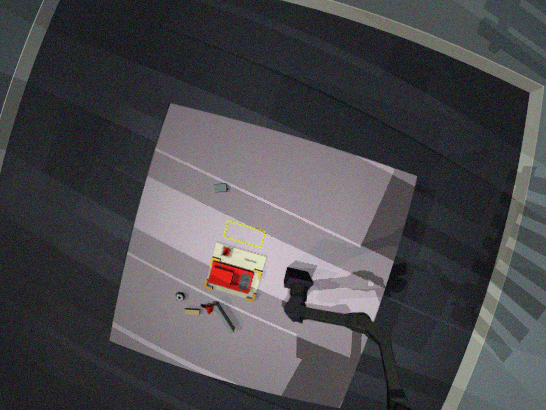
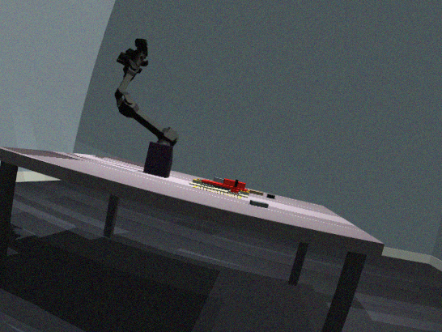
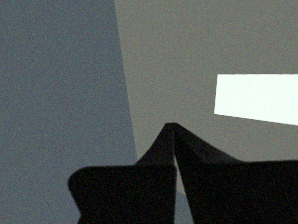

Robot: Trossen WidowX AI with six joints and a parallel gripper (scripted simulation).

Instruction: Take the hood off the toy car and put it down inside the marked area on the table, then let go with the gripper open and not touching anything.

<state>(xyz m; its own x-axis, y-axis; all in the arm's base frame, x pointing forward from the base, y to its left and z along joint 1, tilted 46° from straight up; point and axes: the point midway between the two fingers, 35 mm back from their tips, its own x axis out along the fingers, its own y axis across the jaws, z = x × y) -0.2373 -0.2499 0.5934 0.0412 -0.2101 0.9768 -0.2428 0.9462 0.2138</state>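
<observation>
exterior view: gripper shut, raised above the table

the gripper is fully closed, fingertips meeting, gripping nothing. the toy car rests on the table, beside the marked area (yellow outline). red parts sit atop the car; which one is the hood cannot be told.

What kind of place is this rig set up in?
Probably a robot test bench in a bare room: a six-joint arm mounted on a table, a toy car for it to work on, and a yellow marked outline beside the car.
</observation>
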